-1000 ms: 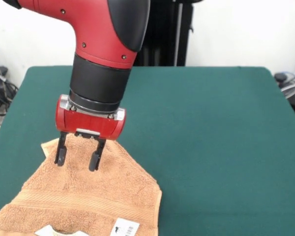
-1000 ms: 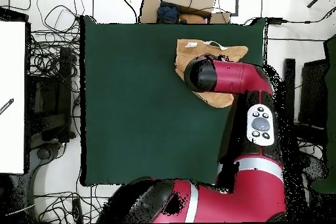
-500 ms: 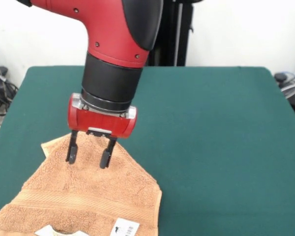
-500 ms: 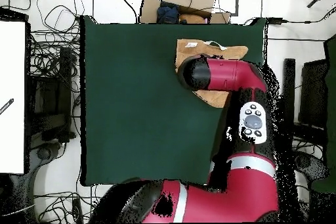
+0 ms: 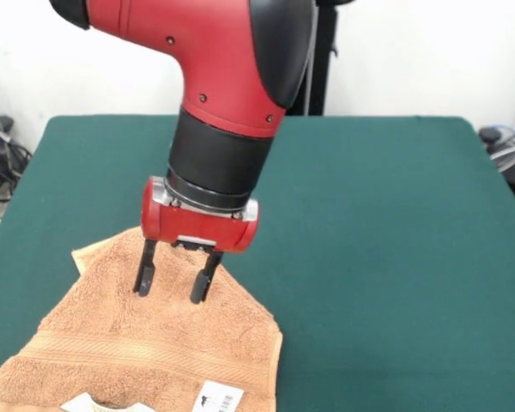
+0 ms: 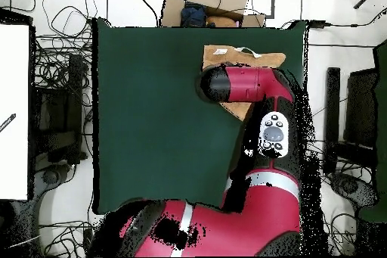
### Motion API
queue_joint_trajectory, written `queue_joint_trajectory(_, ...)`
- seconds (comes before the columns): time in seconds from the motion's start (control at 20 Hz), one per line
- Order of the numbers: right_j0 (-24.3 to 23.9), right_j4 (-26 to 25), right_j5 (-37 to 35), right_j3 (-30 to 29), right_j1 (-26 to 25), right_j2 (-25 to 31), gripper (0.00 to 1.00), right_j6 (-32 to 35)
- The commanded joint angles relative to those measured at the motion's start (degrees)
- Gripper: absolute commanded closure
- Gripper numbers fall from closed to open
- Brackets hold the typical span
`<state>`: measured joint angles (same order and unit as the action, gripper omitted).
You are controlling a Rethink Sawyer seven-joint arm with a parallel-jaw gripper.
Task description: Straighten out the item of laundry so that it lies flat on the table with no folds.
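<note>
In the front view the towel [image 5: 146, 343] lay at the table's [image 5: 369, 240] seven o'clock corner, orange-tan terry, with one corner pointing toward eleven o'clock and its lower part running off the bottom edge. A woven band crossed it low down, and two white tags sat at its near hem: one at six o'clock carried a black barcode-like print [image 5: 217, 397], too small to read, and the other [image 5: 90, 402] showed only a pale strip with a hint of yellow. The towel's right edge lay flat. The gripper [image 5: 173, 285] hung point-down over the towel's upper part, its two black fingers [image 5: 143, 273] spread apart with nothing between them; whether the tips touched the cloth could not be told. In the overhead view the towel [image 6: 243, 57] lay at the table's [image 6: 151, 119] one o'clock corner, mostly covered by the red arm [image 6: 249, 85].
</note>
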<state>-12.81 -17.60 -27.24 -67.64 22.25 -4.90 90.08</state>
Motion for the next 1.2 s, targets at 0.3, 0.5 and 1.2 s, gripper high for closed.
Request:
queue_joint_trajectory(0.3,3.2,-1.9,-3.4,0.3,-4.1,-3.5,0.0,8.2)
queue_joint_trajectory(0.5,5.5,-2.2,-3.3,0.8,-4.6,-7.4,0.0,10.3)
queue_joint_trajectory(1.2,10.4,-0.1,-3.8,2.8,-7.5,-16.8,0.0,13.4)
